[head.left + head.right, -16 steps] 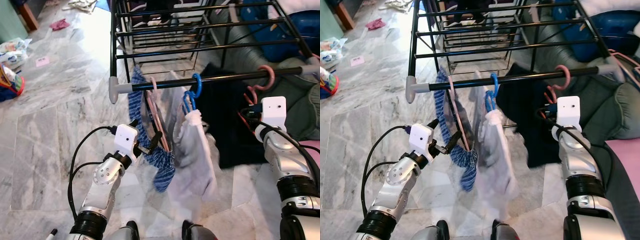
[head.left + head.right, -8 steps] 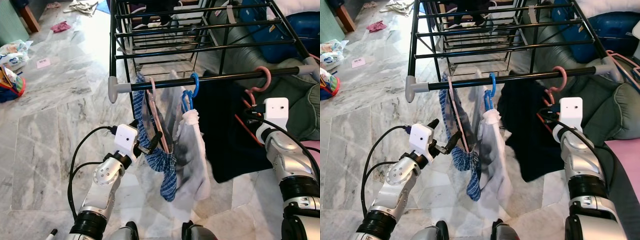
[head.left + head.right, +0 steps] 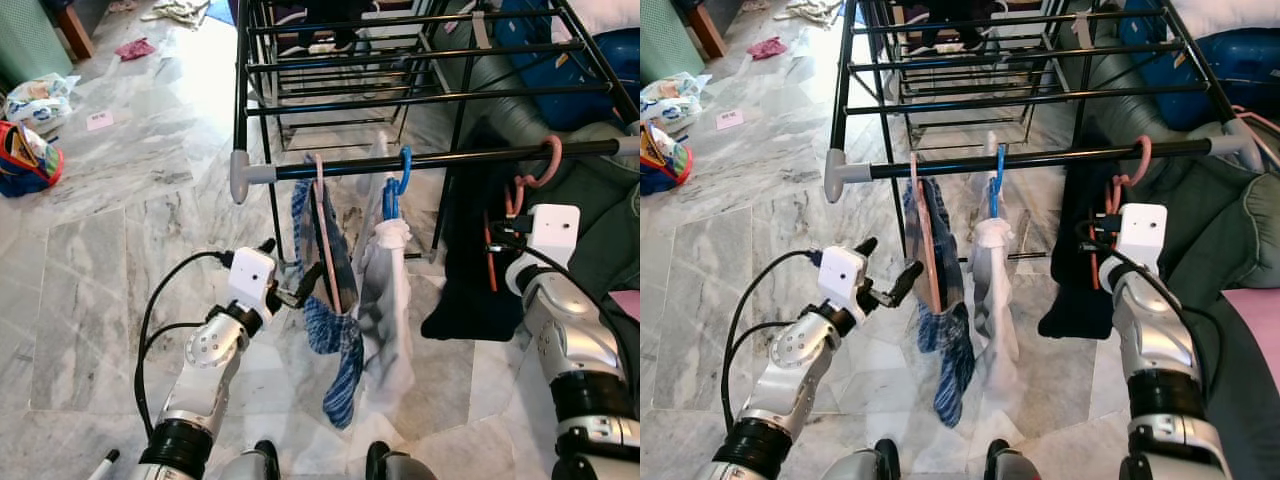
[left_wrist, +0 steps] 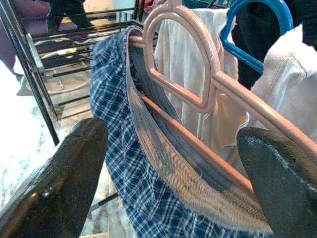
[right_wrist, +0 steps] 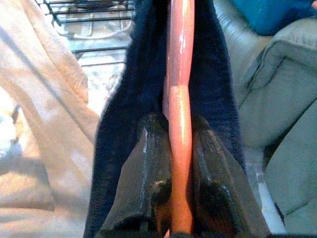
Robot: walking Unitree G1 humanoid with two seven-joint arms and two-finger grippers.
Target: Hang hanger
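Right gripper (image 5: 181, 198) clamping orange hanger (image 5: 179, 119), hooked over rack bar (image 3: 480, 157) at 2 o'clock | left gripper (image 3: 296, 281) gaping beside pink hanger (image 4: 198, 94), plaid shorts (image 3: 335, 340) at 12 o'clock

Silver jointed arms; white wrist camera boxes; black cables; glossy black pincer fingers (image 4: 59, 183).

A grey-veined marble floor (image 3: 90, 270) spreads out, strewn at its far edge with clutter — a red and blue bag (image 3: 25, 160), a white plastic packet (image 3: 35, 95), a pink paper scrap (image 3: 99, 120), a magenta cloth (image 3: 135, 47) and pale crumpled fabric (image 3: 185, 10). A grey-green sofa (image 3: 1230, 225) stands on the right, with a blue cushion (image 3: 1240, 60) behind it.
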